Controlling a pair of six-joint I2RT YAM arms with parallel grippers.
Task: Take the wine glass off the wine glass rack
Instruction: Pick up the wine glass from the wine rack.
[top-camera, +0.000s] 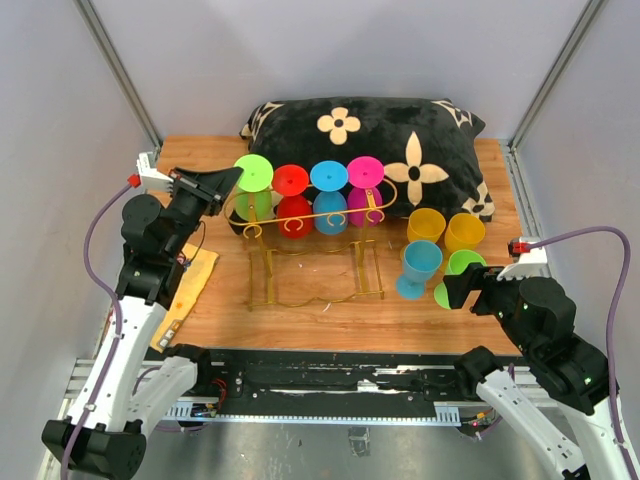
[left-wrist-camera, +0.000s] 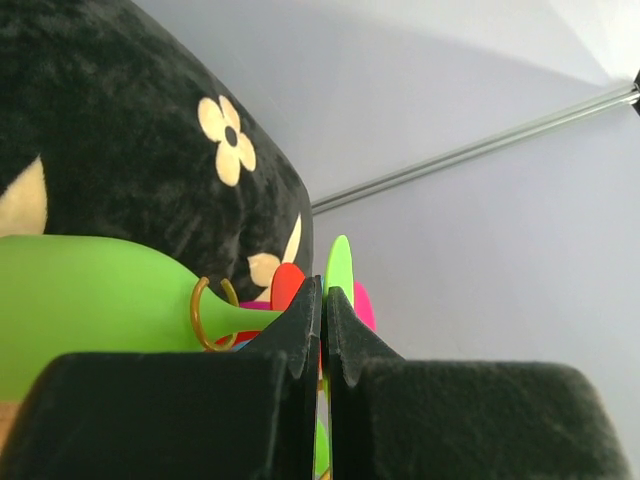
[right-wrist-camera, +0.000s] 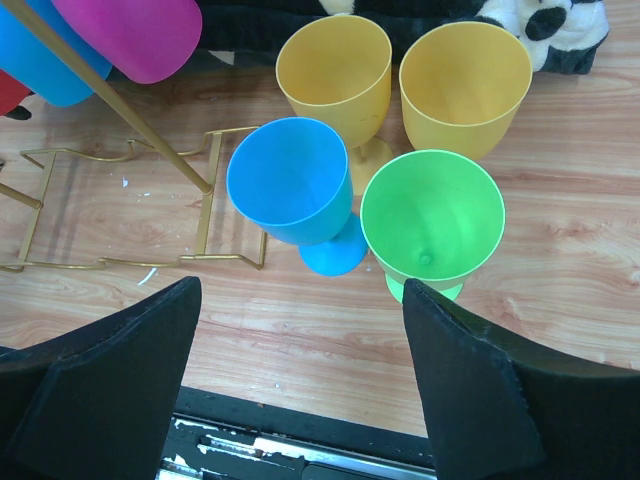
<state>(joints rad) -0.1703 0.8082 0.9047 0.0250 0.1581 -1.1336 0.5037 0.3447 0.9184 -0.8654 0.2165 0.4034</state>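
The gold wire wine glass rack (top-camera: 315, 218) stands before a black pillow and holds a green (top-camera: 254, 172), a red (top-camera: 291, 180), a blue (top-camera: 329, 176) and a magenta (top-camera: 365, 172) wine glass, each hanging by its stem. My left gripper (top-camera: 232, 178) is at the rack's left end. In the left wrist view it (left-wrist-camera: 324, 300) is shut on the thin foot disc (left-wrist-camera: 340, 265) of the green glass, whose stem passes through a gold ring (left-wrist-camera: 200, 315). My right gripper (right-wrist-camera: 300, 290) is open and empty, near the table's front right.
Two yellow glasses (right-wrist-camera: 333, 65) (right-wrist-camera: 465, 75), a blue one (right-wrist-camera: 290, 180) and a green one (right-wrist-camera: 432, 215) stand upright just beyond the right gripper. The black flowered pillow (top-camera: 400, 140) lies behind the rack. A yellow cloth (top-camera: 190, 280) lies at the left.
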